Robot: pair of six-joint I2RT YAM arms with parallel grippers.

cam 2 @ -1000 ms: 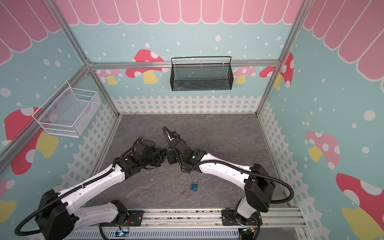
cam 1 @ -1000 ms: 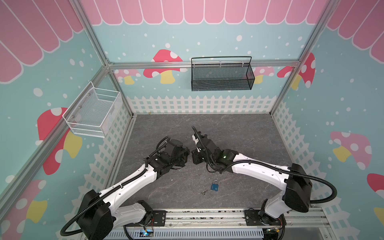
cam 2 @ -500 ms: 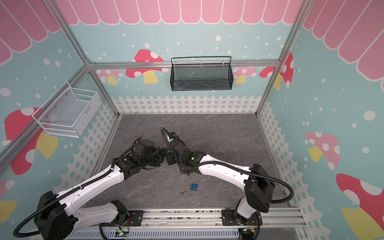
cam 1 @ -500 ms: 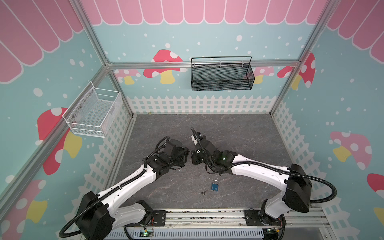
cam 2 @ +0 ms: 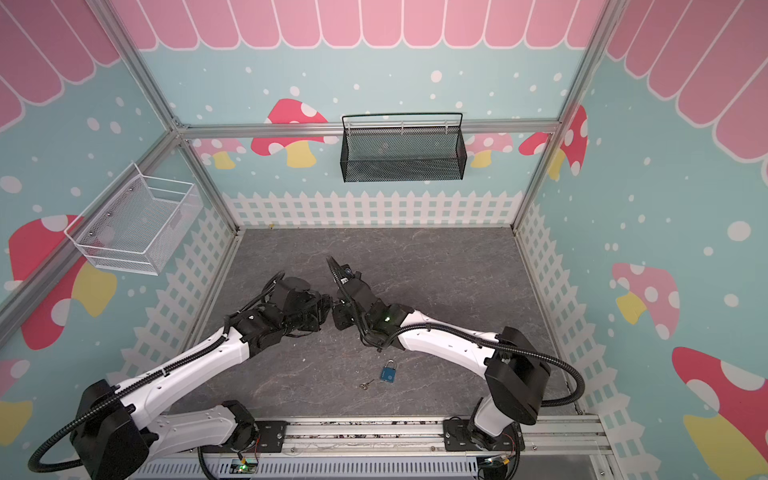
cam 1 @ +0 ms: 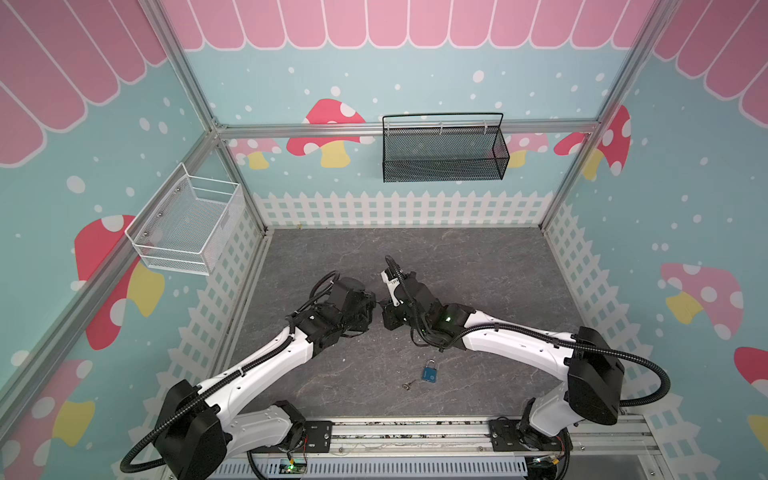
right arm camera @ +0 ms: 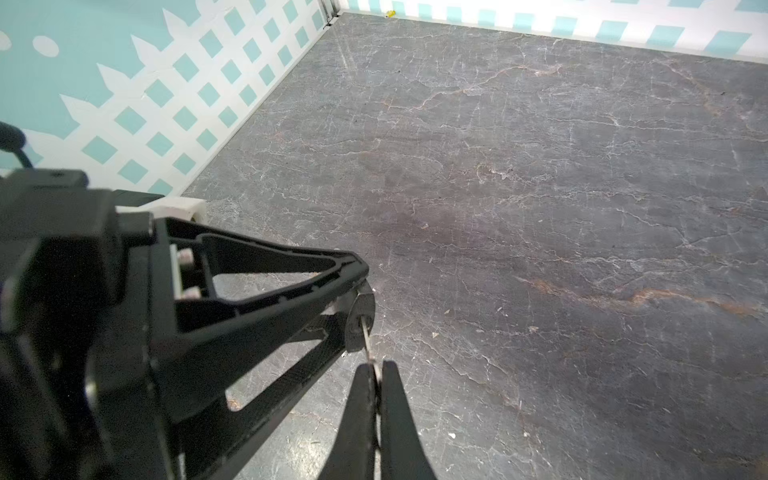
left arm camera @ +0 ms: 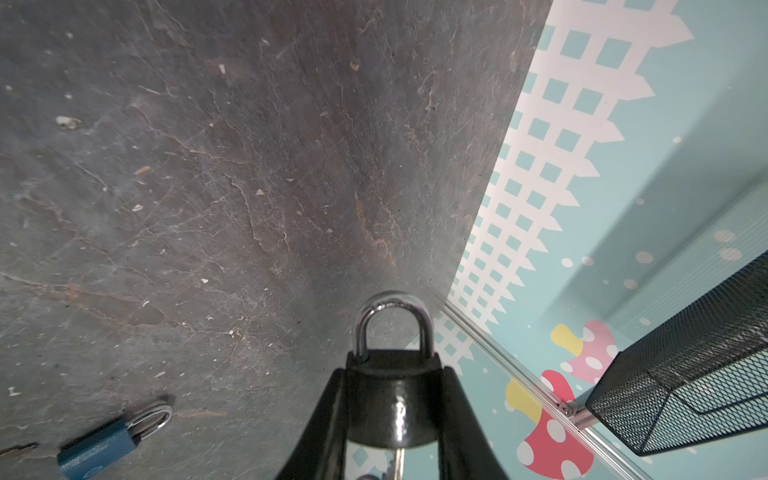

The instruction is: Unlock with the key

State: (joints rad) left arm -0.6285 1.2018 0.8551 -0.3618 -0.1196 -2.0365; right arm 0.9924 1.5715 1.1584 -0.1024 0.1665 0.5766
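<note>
We see teal walls (cam 1: pixel 374 83) on three sides: white dots, red and pink mushrooms (cam 1: pixel 328 133), pink scallops (cam 1: pixel 374 20) along top, white picket fence print (cam 1: pixel 399 208) at base. Aluminium frame (cam 1: pixel 291 131) runs up corners and across back wall. Black mesh basket (cam 1: pixel 442 153) hangs on back bar; white wire basket (cam 1: pixel 187 228) on side bar. Tabletop (cam 1: pixel 478 266) dark grey, stone-veined, scuffed — we find light even, shadows soft.

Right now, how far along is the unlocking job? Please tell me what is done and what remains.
Done: the left pincer grips the black lock, and the key, pinched by the right pincer, is at its keyhole. In hand: probably lining the key up to push it in. Left: the shackle is seated at both ends, so the lock is not open yet. The blue lock lies aside, untouched.
</note>
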